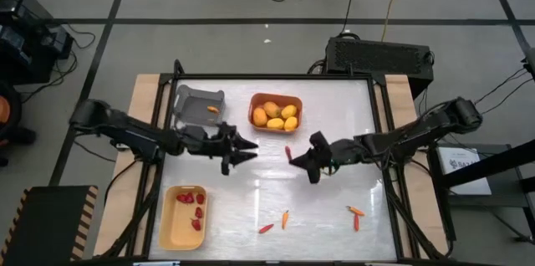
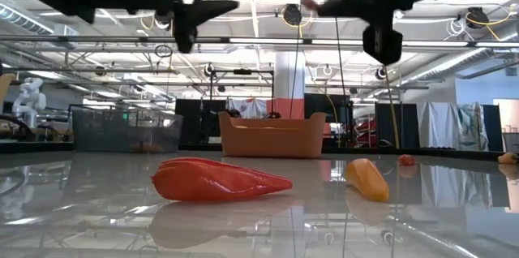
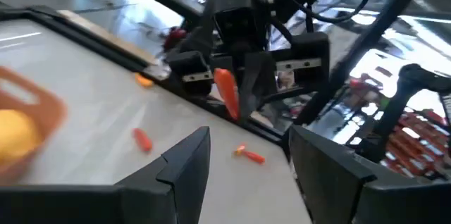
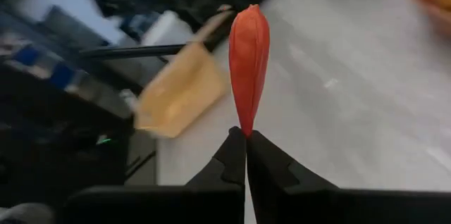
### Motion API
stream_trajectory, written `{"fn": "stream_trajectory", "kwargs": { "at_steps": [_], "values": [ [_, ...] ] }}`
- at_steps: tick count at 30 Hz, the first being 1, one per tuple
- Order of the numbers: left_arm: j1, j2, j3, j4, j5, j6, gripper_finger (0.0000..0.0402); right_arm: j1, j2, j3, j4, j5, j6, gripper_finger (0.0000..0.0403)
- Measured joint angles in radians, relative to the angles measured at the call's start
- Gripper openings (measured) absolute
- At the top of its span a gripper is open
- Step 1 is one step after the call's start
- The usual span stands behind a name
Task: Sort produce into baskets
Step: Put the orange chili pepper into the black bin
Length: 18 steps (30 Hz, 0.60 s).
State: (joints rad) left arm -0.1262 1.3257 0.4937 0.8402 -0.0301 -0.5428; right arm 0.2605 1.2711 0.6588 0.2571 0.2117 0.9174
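Above mid-table, right hand (image 4: 246, 138) pinches red pepper (image 4: 249, 62) pointing straight outward.

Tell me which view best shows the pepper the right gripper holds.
The right wrist view: the pepper stands mid-frame, pinched at its tip by the right gripper. Left wrist view shows it farther off; high view, a red speck; low view, a blurred red tip.
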Motion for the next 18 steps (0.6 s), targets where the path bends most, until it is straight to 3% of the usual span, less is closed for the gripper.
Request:
{"fn": "stream_trajectory", "kwargs": {
  "at_steps": [9, 18],
  "values": [
    [-0.043, 0.285, 0.106, 0.244, -0.005, 0.034, 0.0201, 0.089, 0.113, 0.0, 0.172, 0.055, -0.023, 0.0],
    [-0.054, 0.393, 0.222, 0.241, 0.004, 0.087, 0.0201, 0.091, 0.155, 0.0, 0.191, 0.057, -0.023, 0.0]
  ]
}}
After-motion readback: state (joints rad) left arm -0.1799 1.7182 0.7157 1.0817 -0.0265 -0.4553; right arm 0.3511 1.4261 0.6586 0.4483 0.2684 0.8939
